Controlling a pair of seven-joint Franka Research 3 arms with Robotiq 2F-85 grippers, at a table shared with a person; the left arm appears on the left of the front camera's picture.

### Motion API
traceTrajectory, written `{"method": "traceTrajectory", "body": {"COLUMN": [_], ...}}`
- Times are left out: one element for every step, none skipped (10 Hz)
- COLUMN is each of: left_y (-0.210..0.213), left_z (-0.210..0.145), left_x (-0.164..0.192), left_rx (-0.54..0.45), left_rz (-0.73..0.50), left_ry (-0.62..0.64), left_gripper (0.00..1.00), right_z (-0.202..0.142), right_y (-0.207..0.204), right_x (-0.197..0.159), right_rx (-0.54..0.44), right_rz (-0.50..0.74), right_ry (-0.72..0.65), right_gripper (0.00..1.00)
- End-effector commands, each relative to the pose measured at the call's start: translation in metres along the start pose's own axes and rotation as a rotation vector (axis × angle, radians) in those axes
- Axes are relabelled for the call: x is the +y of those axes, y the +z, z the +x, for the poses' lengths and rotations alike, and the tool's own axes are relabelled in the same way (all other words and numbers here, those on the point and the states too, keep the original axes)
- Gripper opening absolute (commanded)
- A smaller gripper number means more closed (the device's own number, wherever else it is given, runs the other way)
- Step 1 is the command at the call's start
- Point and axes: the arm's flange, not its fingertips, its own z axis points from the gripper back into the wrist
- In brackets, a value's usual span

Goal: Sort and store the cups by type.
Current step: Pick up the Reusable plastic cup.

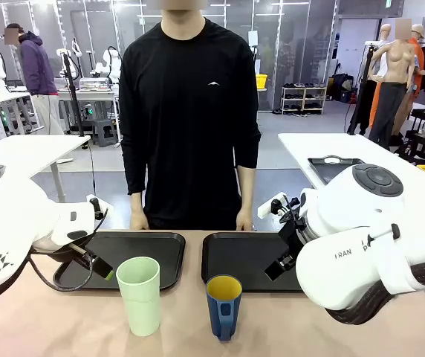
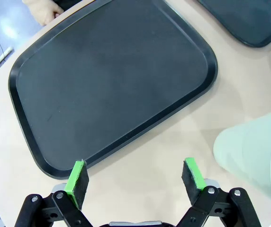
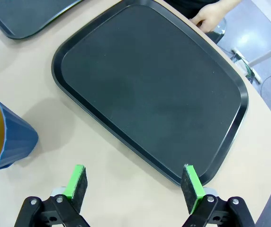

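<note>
Tan table (image 1: 71,327), two black trays (image 1: 160,253), cups (image 1: 140,294) upright; both arms' fingers (image 2: 78,182) wide apart, empty; workshop behind.

Your front camera sits on the robot's side and looks across the table (image 1: 79,327) at the person (image 1: 190,111) at the far edge. Each wrist camera looks steeply down from close by. With the front view, the left one shares the left tray (image 2: 112,85) and the green tumbler (image 2: 249,151); the right one, the right tray (image 3: 149,90) and the blue mug (image 3: 12,142). The dark corner at each top edge is probably the other tray.
</note>
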Motion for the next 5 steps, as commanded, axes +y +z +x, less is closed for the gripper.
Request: {"method": "traceTrajectory", "body": {"left_y": [0.0000,0.0000,0.0000,0.0000,0.0000], "left_z": [0.0000,0.0000,0.0000,0.0000,0.0000], "left_x": [0.0002,0.0002,0.0002,0.0002,0.0002], "left_rx": [0.000,0.000,0.000,0.000,0.000], "left_rz": [0.000,0.000,0.000,0.000,0.000], "left_ry": [0.001,0.001,0.001,0.001,0.001], "left_gripper": [1.00,1.00,1.00,1.00,1.00], "right_z": [0.0000,0.0000,0.0000,0.0000,0.0000], "right_y": [0.0000,0.0000,0.0000,0.0000,0.0000], "right_x": [-0.0001,-0.0001,-0.0001,-0.0001,-0.0001], "right_rx": [0.000,0.000,0.000,0.000,0.000], "right_rz": [0.001,0.001,0.001,0.001,0.001], "right_ry": [-0.003,-0.003,-0.003,-0.003,-0.003], "right_gripper": [1.00,1.00,1.00,1.00,1.00]}}
